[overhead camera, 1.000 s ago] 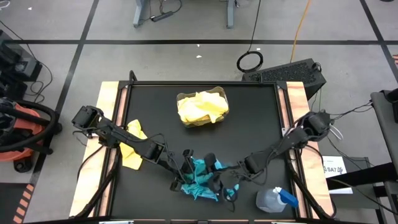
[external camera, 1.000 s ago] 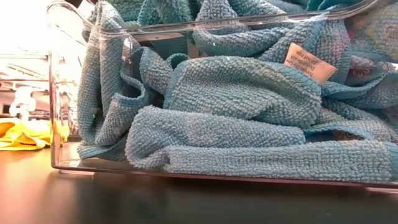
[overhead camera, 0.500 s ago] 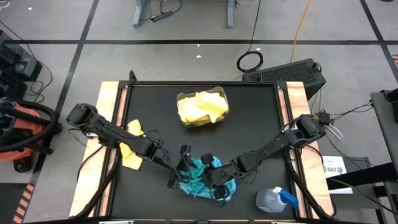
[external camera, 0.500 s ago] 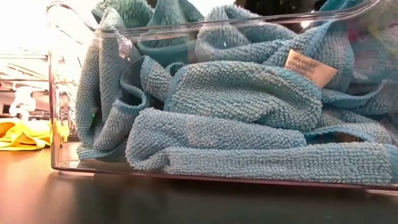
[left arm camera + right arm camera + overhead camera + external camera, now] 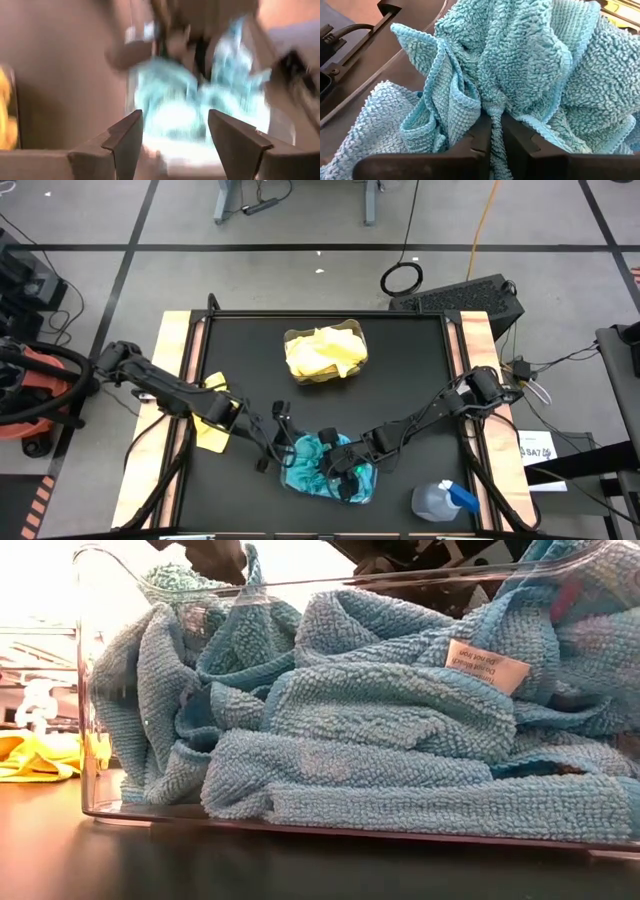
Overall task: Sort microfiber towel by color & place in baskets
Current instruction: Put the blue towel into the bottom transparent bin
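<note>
Showing white tag (image 5: 484,667), words too small, only low view; right gripper (image 5: 492,132) jaws pinching blue towel (image 5: 530,65); left gripper (image 5: 172,137) jaws apart, empty.

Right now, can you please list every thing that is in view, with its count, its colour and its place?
Blue towels: several, turquoise, piled in the near basket; one fold is pinched by the right gripper.
Near basket: one, clear, near edge of the table, middle.
Yellow towels: several, bright yellow, in the far basket.
Far basket: one, clear, far middle of the table.
Loose yellow towel: one at least, yellow, left edge of the table, under the left arm.
Spray bottle: one, clear with blue trigger, near right corner.
Table: one, black top.
Left gripper: dark, open, empty, just left of the near basket.
Right gripper: dark, shut on a blue towel, over the near basket.
</note>
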